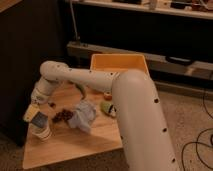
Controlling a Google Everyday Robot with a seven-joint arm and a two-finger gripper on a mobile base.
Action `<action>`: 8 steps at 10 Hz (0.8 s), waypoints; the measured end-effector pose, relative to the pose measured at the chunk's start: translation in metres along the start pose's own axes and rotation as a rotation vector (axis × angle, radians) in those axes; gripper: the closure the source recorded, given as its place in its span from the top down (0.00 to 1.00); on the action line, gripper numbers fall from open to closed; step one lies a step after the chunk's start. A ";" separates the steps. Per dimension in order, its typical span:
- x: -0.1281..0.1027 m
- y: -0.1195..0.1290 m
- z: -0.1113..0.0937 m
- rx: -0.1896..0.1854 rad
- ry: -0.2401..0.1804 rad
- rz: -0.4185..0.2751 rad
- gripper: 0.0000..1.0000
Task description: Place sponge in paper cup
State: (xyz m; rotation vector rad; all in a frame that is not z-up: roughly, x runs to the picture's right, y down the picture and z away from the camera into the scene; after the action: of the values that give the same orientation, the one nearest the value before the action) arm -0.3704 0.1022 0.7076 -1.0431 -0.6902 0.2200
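The one white arm [135, 115] fills the lower right. Its thick upper link rises from the bottom edge, and a slimmer link runs left over the table [70, 150] to a bend near the far-left corner. From the bend the wrist drops steeply toward the front-left corner, so the gripper [34, 114] points down right over the cup [41, 132]. I cannot tell how the jaws stand, whether wide, narrow or clamped.

The single wooden table stands on a speckled floor [190, 120], in front of dark shelving.

There are two containers. One orange bin [120, 64] sits at the table's back edge, just behind the arm, and what it holds cannot be told. One paper cup stands upright near the front-left corner.

One sponge [38, 119], yellow with a blue-grey face, is at the gripper's tip, directly at the cup's mouth. I cannot tell whether it is already inside the rim or just above it.

One crumpled blue-grey cloth [82, 116] lies mid-table, just right of the cup. One dark reddish cluster [62, 116] lies between the cup and the cloth, touching the cloth's left edge.

Three small items lie nearer the bin. These are a green-and-white one [107, 108], a red one [107, 95] just behind it, and a green one [80, 90] under the arm.
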 end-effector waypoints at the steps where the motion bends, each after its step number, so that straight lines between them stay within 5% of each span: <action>1: -0.002 0.000 0.002 -0.005 -0.014 -0.003 0.00; 8: -0.021 0.003 -0.004 -0.054 -0.077 -0.025 0.00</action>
State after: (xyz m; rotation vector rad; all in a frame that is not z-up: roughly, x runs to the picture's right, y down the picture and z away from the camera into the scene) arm -0.3840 0.0910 0.6946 -1.0814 -0.7820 0.2224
